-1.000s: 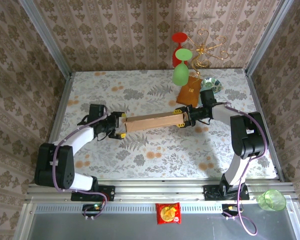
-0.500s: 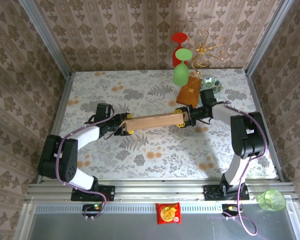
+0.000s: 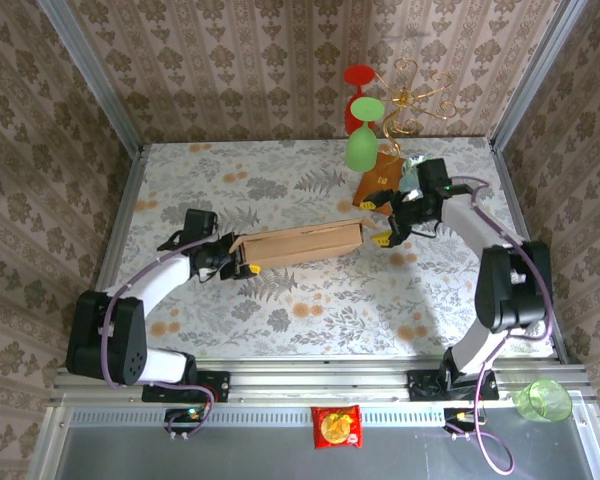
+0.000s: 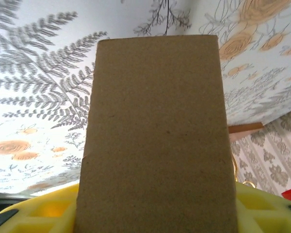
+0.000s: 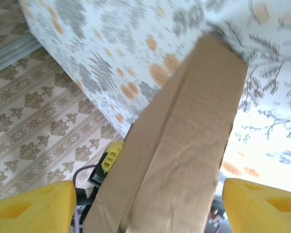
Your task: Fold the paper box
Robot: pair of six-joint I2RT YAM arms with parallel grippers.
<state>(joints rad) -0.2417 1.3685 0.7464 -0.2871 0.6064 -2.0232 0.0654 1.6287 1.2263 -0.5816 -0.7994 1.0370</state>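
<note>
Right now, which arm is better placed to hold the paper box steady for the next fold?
Left. The left gripper is at the left end of the paper box, with the cardboard between its fingers. The right gripper stands open and apart from the box's right end, so it would probably have to approach first.

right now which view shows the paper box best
Top external: the whole paper box is seen end to end over the table. Left wrist shows one flat cardboard face up close; right wrist shows a blurred stretch of it.
</note>
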